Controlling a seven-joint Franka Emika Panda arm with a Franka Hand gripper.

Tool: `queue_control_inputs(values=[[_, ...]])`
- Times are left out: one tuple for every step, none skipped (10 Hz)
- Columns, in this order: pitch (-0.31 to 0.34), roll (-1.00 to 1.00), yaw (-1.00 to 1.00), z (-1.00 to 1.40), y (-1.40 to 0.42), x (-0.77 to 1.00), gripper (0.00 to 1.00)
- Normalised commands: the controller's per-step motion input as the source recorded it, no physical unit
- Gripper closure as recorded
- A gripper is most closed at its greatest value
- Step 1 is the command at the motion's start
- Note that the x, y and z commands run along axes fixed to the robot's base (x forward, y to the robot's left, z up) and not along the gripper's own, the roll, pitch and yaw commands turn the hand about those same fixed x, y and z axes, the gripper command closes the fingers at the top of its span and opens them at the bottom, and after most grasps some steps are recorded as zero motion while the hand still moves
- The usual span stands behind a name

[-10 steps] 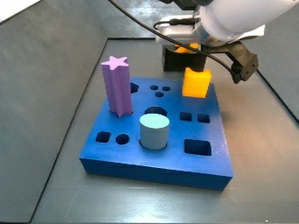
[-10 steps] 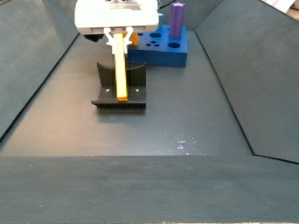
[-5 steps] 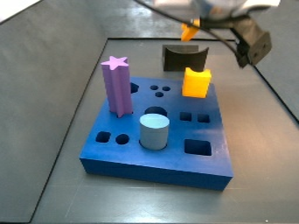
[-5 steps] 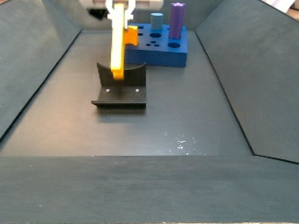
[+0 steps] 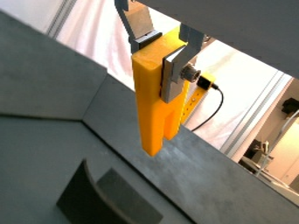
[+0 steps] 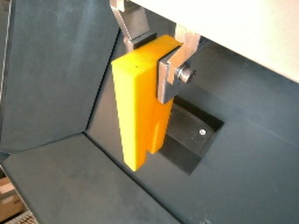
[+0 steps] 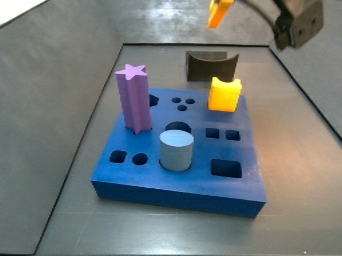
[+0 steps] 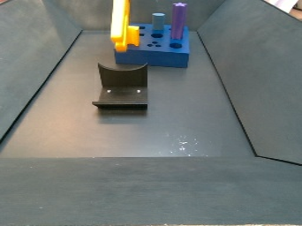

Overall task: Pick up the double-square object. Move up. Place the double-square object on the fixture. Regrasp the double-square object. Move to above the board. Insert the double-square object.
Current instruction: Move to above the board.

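Observation:
My gripper (image 5: 162, 51) is shut on the upper end of the double-square object (image 5: 156, 96), a long orange-yellow bar that hangs at a slant from the silver fingers (image 5: 176, 68). Both wrist views show this grip; in a wrist view the gripper (image 6: 158, 52) holds the bar (image 6: 138, 105) high above the dark fixture (image 6: 187, 144). In both side views only the bar's lower part shows at the top edge (image 7: 218, 14) (image 8: 120, 22); the gripper itself is out of frame. The fixture (image 8: 122, 86) stands on the floor below. The blue board (image 7: 181, 165) lies beside it.
On the board stand a purple star post (image 7: 134, 98), a light-blue cylinder (image 7: 177, 150) and a short yellow block (image 7: 225, 95). The fixture (image 7: 210, 65) is just behind the board. Sloped dark walls (image 8: 48, 71) enclose the floor. A dark wrist part (image 7: 297, 24) shows at the top.
The gripper has risen straight up with the bar, lifting it off the fixture. The gripper has left the top of both side views.

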Motion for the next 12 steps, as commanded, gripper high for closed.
queue_control_inputs(values=[[0.245,-0.04,0.11,1.00,-0.10,-0.09,1.00],[0.220,-0.03,0.15,1.00,-0.09,-0.07,1.00],[0.183,-0.02,0.19,1.00,-0.08,-0.04,1.00],[0.147,-0.02,0.20,0.88,-0.06,-0.02,1.00],[0.097,-0.02,0.20,0.66,-0.04,0.00,1.00],[0.074,-0.02,0.19,0.55,-0.03,0.00,1.00],[0.024,-0.03,0.16,0.28,-0.02,0.00,1.00],[0.006,-0.03,0.15,0.18,-0.02,0.00,1.00],[0.021,-1.00,0.04,0.35,-1.00,-0.86,1.00],[0.019,-1.00,0.04,0.35,-1.00,-0.85,1.00],[-0.011,-1.00,0.04,0.41,-1.00,-0.94,1.00],[-0.019,-1.00,0.04,0.36,-0.99,-1.00,1.00]])
